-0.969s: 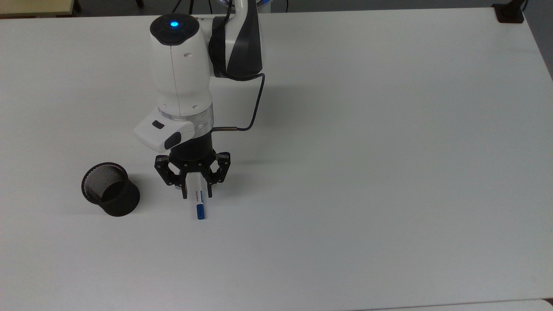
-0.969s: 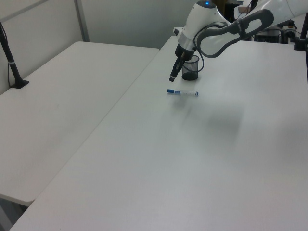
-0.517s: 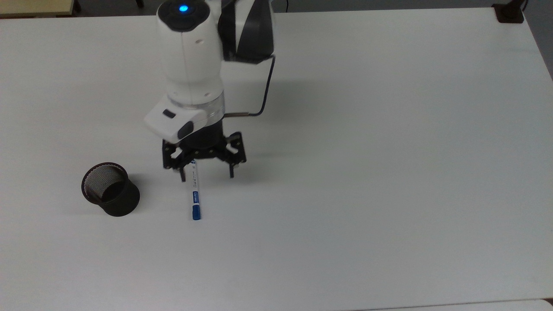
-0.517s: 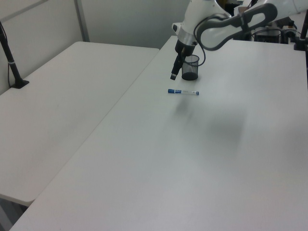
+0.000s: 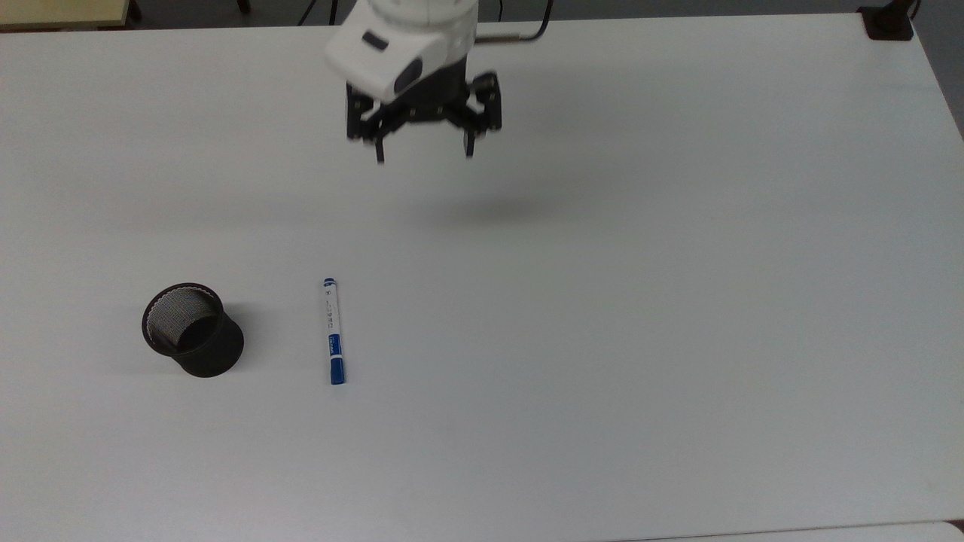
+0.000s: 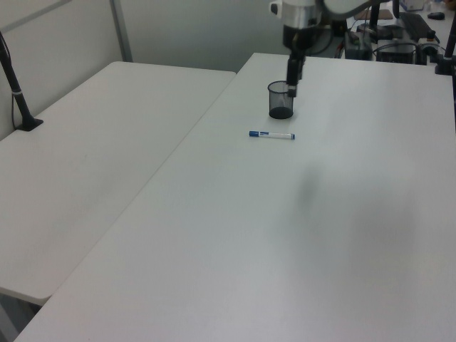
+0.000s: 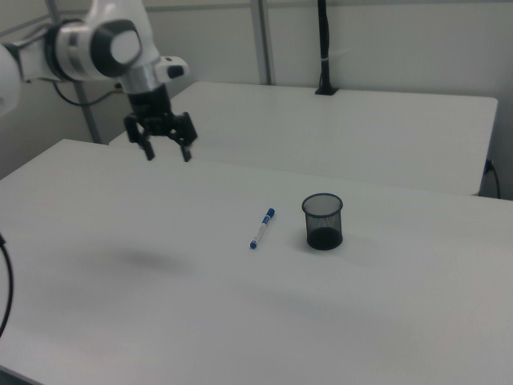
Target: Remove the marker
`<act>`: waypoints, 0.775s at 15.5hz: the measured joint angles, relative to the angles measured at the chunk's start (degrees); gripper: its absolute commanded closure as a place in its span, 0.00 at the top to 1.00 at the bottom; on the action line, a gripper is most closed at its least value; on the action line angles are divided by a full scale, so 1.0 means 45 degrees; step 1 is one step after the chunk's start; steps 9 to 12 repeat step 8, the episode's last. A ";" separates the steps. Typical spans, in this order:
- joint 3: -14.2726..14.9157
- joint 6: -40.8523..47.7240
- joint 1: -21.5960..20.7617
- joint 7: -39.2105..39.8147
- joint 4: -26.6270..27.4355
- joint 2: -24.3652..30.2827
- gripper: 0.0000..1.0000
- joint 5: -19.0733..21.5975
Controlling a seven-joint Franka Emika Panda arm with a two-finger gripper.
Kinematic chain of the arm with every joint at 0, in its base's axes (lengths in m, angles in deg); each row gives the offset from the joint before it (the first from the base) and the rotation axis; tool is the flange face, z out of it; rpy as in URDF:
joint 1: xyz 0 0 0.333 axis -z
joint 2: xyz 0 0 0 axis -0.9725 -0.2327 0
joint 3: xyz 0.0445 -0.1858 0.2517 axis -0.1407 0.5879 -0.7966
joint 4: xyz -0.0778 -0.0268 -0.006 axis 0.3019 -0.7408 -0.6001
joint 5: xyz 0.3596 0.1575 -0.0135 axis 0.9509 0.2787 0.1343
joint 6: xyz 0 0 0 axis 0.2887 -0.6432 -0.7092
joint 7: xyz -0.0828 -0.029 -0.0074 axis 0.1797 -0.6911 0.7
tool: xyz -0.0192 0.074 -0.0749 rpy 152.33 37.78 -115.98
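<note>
The marker (image 5: 332, 331) (image 6: 271, 135) (image 7: 261, 228), white with a blue cap, lies flat on the white table (image 5: 602, 301), just to the top view's right of the black mesh cup (image 5: 191, 330) (image 6: 280, 99) (image 7: 323, 220). My gripper (image 5: 423, 154) (image 7: 167, 154) hangs open and empty well above the table, far from the marker toward the top view's upper edge. In the left view the gripper's fingertips overlap the cup's right rim.
A second white table (image 6: 85, 157) (image 7: 361, 120) adjoins this one. A black clamp post stands on it (image 6: 18, 92) (image 7: 324, 48). Another black clamp (image 5: 887, 21) sits at the top view's upper right corner.
The gripper opened, left the marker lying on the table, then rose and pulled back toward the top view's upper edge. The marker stayed beside the cup.
</note>
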 measured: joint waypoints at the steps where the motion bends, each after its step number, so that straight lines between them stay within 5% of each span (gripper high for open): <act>1: 0.0080 0.0709 -0.0156 -0.0053 0.0010 0.0358 1.00 0.0000; 6: 0.0909 0.2166 -0.0827 -0.0990 0.0545 0.1893 1.00 0.0027; 12: 0.1016 0.2173 -0.0833 -0.1372 0.0799 0.2228 1.00 0.0028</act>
